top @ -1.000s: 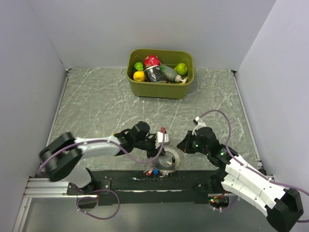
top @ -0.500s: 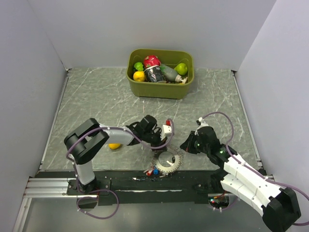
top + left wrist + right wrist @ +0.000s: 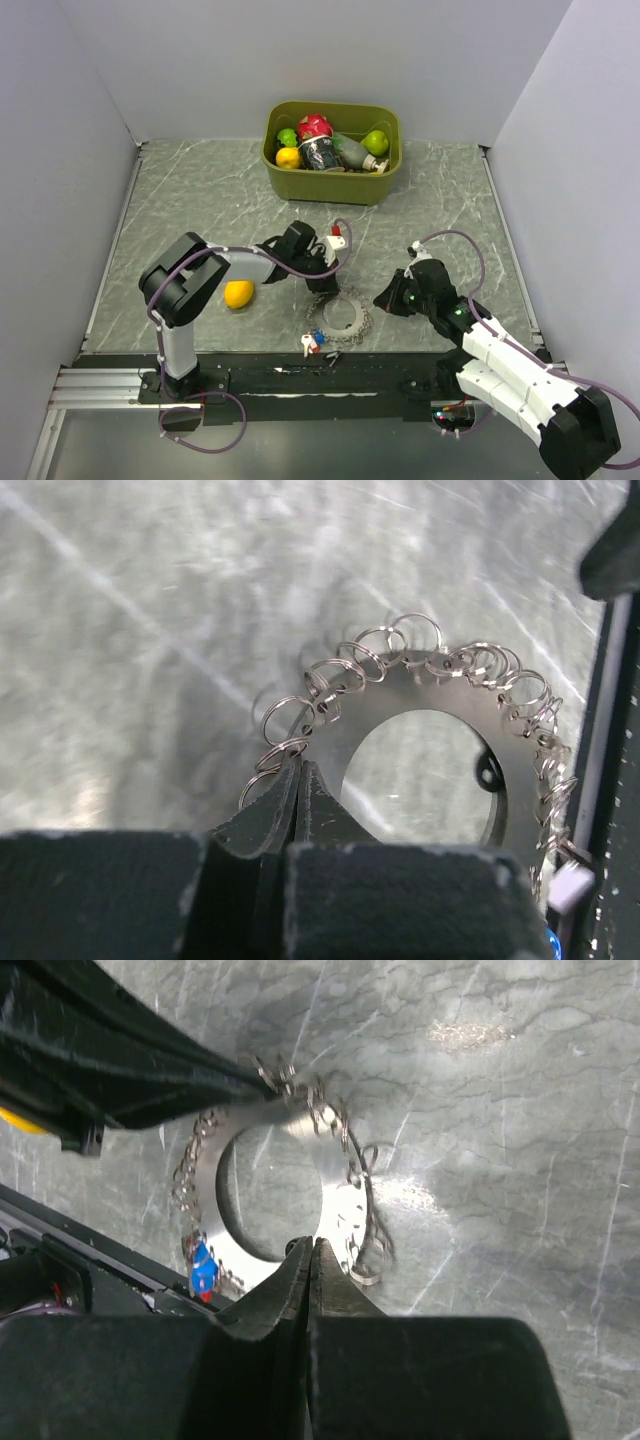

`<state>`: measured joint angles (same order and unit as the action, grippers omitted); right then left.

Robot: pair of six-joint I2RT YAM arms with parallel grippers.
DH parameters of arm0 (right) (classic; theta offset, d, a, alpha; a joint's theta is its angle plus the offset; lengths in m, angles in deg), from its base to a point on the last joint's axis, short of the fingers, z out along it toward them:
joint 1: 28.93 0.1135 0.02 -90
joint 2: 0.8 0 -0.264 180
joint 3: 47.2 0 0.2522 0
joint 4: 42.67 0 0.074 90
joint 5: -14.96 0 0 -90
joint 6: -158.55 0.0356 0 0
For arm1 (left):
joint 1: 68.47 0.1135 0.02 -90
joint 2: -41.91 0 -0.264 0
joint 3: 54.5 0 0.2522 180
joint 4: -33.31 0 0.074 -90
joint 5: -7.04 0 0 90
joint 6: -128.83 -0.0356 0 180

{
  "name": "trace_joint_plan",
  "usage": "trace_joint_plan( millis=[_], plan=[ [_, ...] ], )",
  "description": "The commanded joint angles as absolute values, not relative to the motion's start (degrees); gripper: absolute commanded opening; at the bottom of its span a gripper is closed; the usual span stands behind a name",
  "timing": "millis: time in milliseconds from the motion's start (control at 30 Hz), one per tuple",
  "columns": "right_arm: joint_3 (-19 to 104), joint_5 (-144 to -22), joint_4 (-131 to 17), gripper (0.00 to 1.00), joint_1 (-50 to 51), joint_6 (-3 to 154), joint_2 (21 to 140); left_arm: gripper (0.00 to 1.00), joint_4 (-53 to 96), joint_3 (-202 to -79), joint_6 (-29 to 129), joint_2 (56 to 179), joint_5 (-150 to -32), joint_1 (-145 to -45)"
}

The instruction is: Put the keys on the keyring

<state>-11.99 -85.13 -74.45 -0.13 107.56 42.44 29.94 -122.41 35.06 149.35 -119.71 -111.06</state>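
at the near edge of the desk (image 3: pixel 200 200) the keyring (image 3: pixel 340 318) lies flat, a grey plate with a wide hole and a rim crowded with small wire loops. the keys (image 3: pixel 314 345) sit in a clump at its near-left rim, just beside the black rail. red and blue heads show there; too small to count or to see if they hang on a loop.

left end effector (image 3: pixel 320 285) is at the far-left rim of the keyring, its fingers pressed together. in the left wrist view the left end effector (image 3: pixel 298 768) has its tips right at a wire loop on the keyring (image 3: pixel 420 690); cannot tell if a loop is caught between them. a blue bit at the bottom-right corner is cut off by the frame.

right end effector (image 3: pixel 385 300) is at the right side of the keyring, fingers together. in the right wrist view the right end effector (image 3: pixel 311 1245) overlaps the keyring (image 3: pixel 335 1200) at the edge of its hole; touching or hovering, cannot tell. one of the keys (image 3: pixel 203 1265) shows blue, and the left arm's dark body covers the top-left of that view.

a lemon (image 3: pixel 239 294) lies left of the keyring, apart from it. a green bin (image 3: pixel 330 185) of mixed items stands at the far side.
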Motion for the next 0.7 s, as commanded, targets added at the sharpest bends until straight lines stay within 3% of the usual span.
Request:
trace_joint_plan(
  millis=[0, 233, 467, 667],
  plan=[
    [-11.8, -86.2, -71.7, 0.0, -0.7, 106.6, 43.3, 0.01, 27.6, -122.0, 35.8, 149.8, -115.7, -108.4],
    [-12.3, -90.9, -68.3, 0.02, -0.6, 104.9, 46.1, 0.01, 27.5, -122.0, 36.4, 149.4, -114.3, -105.1],
    [-13.5, -94.9, -64.6, 0.32, -0.6, 104.2, 46.6, 0.02, 29.2, -119.4, 37.2, 148.3, -112.4, -102.0],
    [-13.5, -96.2, -63.8, 0.45, -0.7, 103.4, 47.7, 0.03, 33.9, -116.2, 40.4, 146.1, -112.9, -99.7]
  ],
)
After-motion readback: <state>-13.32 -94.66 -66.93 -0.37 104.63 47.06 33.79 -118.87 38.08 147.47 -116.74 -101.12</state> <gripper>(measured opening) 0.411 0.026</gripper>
